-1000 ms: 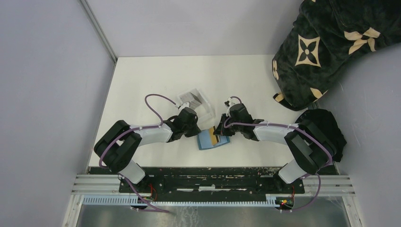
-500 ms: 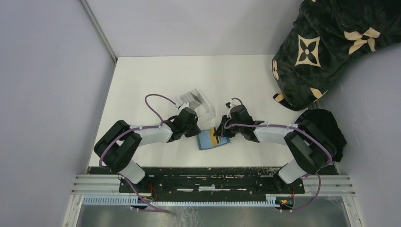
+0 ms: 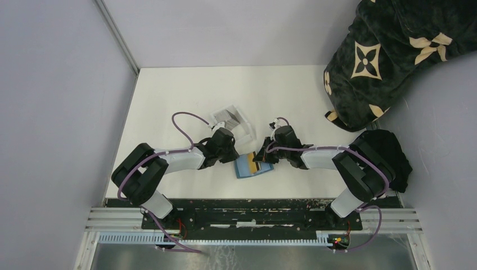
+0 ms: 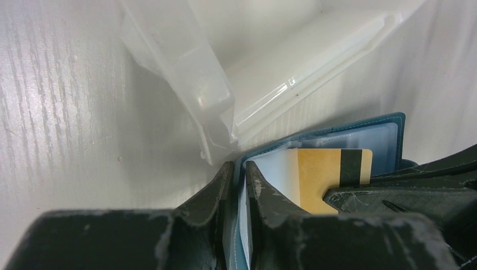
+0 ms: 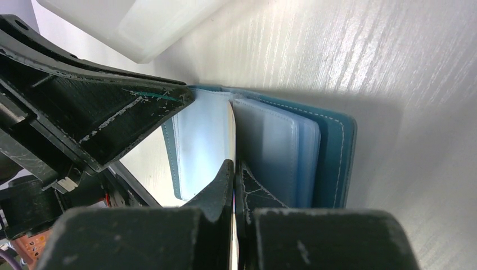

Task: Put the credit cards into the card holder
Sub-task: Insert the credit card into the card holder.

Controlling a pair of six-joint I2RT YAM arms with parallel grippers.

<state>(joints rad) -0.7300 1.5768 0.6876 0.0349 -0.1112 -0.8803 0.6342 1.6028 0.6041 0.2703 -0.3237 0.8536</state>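
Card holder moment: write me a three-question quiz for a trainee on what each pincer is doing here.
1. Short answer: which thing's edge sits between the fingers of the left pincer?
2. Multiple choice: the right pincer is shut on A) a coin, B) a thin card's edge, C) nothing.
3. True or false: the gold card overlaps the open card holder.

Key: 1 the card holder; 2 B; 3 true.
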